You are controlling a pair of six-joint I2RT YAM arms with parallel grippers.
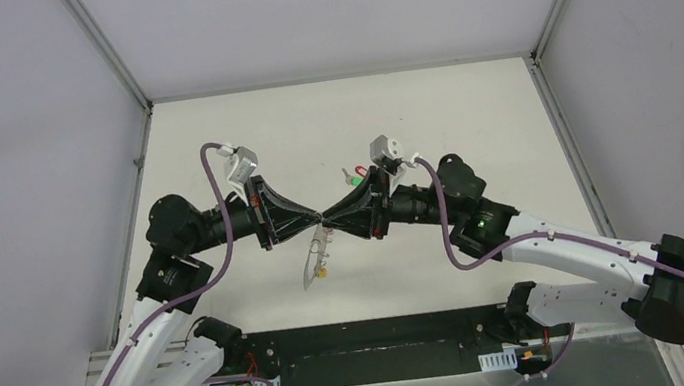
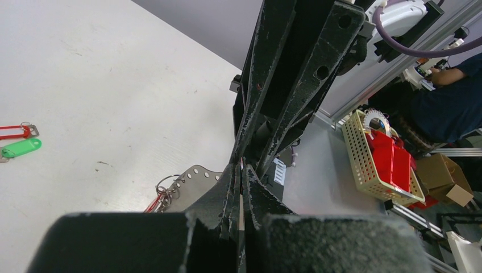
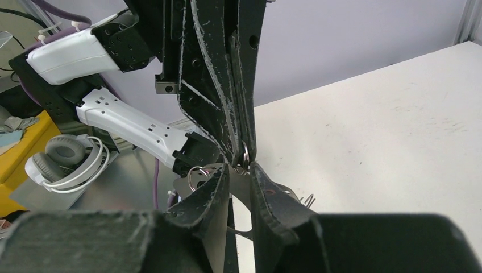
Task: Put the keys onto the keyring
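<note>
Above the counter [image 1: 210, 141], left claw [image 2: 241, 177] clamped on keyring [image 1: 310, 264]; right claw [image 3: 239, 177] jaws slightly apart beside it

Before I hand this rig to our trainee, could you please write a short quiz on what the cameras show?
1. True or false: the left tool is shut.
2. Which lie on the table beyond the arms?
A. a red tag and a green tag
B. two blue tags
C. one white tag only
3. What colour is the lowest tag in the top view?

Key: 1 true; 2 A; 3 yellow.
</note>
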